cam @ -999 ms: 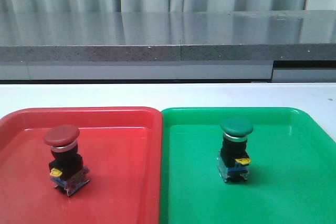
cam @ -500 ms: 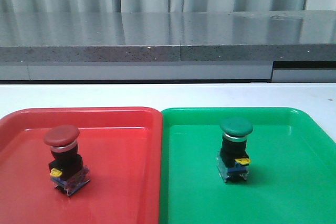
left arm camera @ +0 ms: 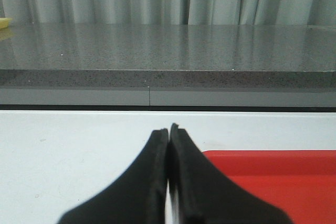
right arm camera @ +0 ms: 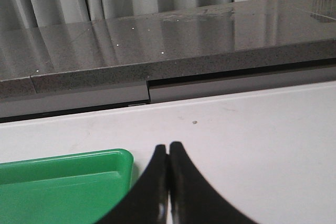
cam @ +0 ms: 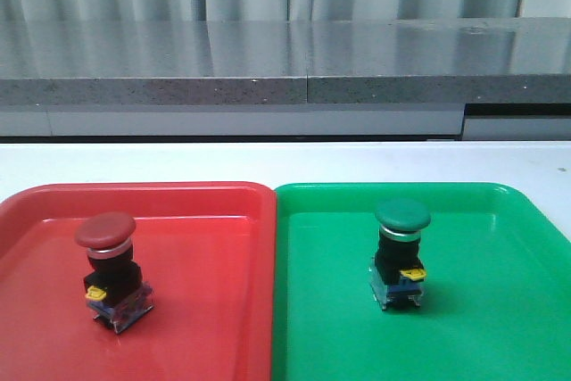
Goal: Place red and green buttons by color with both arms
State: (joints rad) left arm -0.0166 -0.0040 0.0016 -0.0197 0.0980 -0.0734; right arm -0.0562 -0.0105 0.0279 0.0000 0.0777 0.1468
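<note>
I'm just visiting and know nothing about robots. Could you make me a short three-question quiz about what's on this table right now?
1. True or false: the red button stands in the green tray.
2. Which tray holds the green button? A) red tray B) green tray C) neither
3. Fill in: the left claw and the right claw are both ____.

Key: 1. False, it stands in the red tray. 2. B. 3. Shut, and holding nothing.

The red button (cam: 111, 269) is standing upright in the red tray (cam: 205, 327) toward the tabletop's left edge; the green button (cam: 400, 252) is standing upright in the green tray (cam: 500, 310) rightward.
</note>
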